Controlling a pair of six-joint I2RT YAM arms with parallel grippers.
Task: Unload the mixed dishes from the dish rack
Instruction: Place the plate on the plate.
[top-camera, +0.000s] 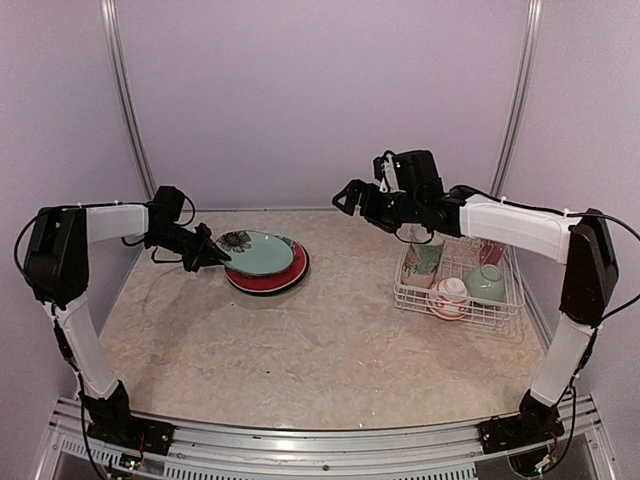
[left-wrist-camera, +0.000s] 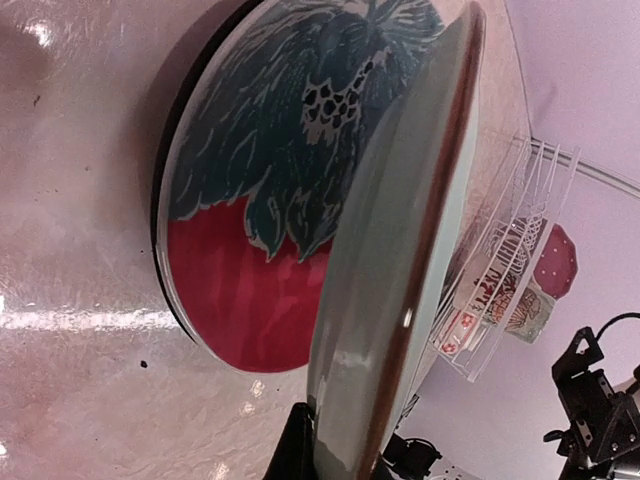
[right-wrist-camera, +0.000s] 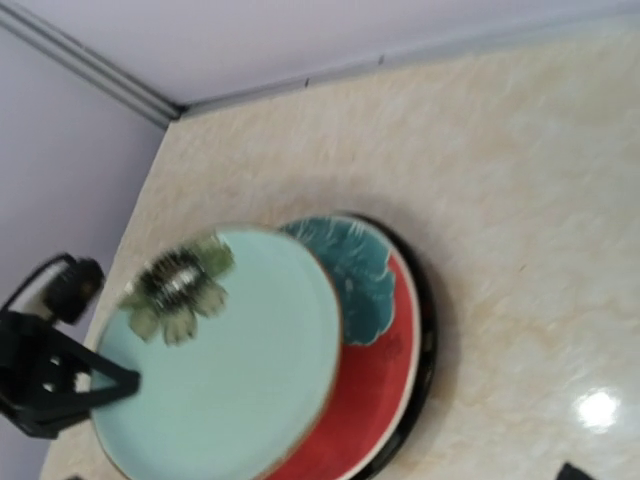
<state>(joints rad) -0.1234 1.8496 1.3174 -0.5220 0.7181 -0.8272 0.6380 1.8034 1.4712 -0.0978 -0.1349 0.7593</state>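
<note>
Left end effector (top-camera: 224, 257) clamps the light teal plate (top-camera: 265, 255); right end effector (top-camera: 345, 198) spread wide, empty.

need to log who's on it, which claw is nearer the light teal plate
Left. The left claw is clamped on the light teal plate at its left rim. The right claw hangs in the air off to the plate's right, closer to the dish rack.

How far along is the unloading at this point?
Done: the red plate lies on the table. In hand: the left gripper holds the teal plate by its rim, over the red one; the right gripper is empty. Left: mug, two bowls and pink plate in the rack.
</note>
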